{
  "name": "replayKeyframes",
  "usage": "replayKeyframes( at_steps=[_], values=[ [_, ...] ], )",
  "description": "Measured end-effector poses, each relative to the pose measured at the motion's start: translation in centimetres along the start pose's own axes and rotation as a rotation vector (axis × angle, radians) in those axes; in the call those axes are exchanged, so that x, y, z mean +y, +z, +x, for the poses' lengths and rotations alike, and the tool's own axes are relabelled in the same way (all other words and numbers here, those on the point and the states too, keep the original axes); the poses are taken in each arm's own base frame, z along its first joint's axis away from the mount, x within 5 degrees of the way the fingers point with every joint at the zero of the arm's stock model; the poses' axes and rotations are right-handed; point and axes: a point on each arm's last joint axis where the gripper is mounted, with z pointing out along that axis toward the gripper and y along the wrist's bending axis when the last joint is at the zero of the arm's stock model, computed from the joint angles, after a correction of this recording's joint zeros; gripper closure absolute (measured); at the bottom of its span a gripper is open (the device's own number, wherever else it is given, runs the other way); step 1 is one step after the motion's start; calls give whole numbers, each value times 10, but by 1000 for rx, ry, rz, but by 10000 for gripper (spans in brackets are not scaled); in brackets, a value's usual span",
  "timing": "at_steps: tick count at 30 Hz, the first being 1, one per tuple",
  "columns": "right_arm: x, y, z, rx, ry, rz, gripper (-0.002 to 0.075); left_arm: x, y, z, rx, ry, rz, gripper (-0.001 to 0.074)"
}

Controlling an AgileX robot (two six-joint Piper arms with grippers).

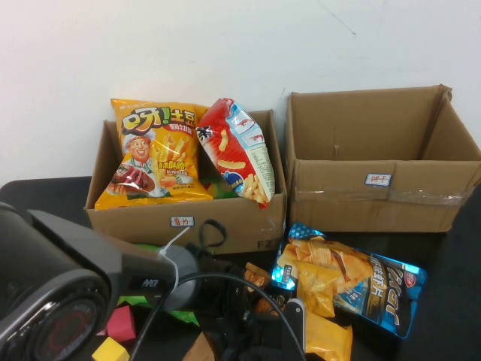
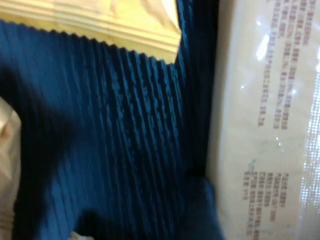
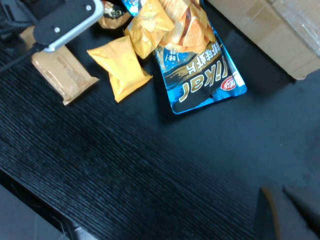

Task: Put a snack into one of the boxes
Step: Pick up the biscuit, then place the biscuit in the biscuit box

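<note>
Two cardboard boxes stand at the back. The left box (image 1: 113,218) holds a yellow chips bag (image 1: 156,150) and a red snack bag (image 1: 234,149). The right box (image 1: 331,203) shows no snack inside. A blue chips bag (image 1: 353,282) lies on the table in front, also in the right wrist view (image 3: 197,75), beside small yellow packets (image 3: 120,67) and a brown packet (image 3: 62,75). My left gripper (image 1: 295,320) hangs low over these packets; its camera sees a pale printed packet (image 2: 265,120) close up. My right gripper (image 3: 282,210) is shut and empty above bare table, right of the blue bag.
The table has a dark wood-grain top (image 3: 125,165). Coloured blocks, red (image 1: 120,323) and yellow (image 1: 110,350), lie at the front left. My left arm and its cables (image 1: 188,271) cross the front of the left box.
</note>
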Motion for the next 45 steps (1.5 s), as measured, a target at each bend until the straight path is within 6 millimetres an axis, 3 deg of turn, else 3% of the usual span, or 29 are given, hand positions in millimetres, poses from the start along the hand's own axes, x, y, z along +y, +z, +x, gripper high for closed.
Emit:
replayKeyframes(
  at_steps=[2, 10, 14, 19, 25, 32, 35, 41, 45],
  values=[
    [0, 0, 0, 0, -4, 0, 727, 0, 0, 0, 1, -1, 1, 299],
    [0, 0, 0, 0, -4, 0, 727, 0, 0, 0, 2, -47, -1, 299],
    [0, 0, 0, 1, -3, -1, 727, 6, -16, -8, -22, -72, -30, 299],
    [0, 0, 0, 1, -6, -1, 727, 17, -56, -28, -60, -98, -42, 299],
    [0, 0, 0, 1, -6, -1, 727, 39, -120, -50, -10, -135, -108, 299],
    [0, 0, 0, -2, -6, -1, 727, 84, -205, -93, -227, -134, -474, 299],
    [0, 0, -1, -13, -6, -2, 727, 101, -223, -108, -381, -123, -649, 299],
    [1, 0, -2, -22, 11, -9, 727, 130, -208, -122, -577, -106, -883, 288],
    [2, 0, -2, -21, 24, -25, 727, 147, -188, -122, -686, -185, -940, 134]
  ],
)
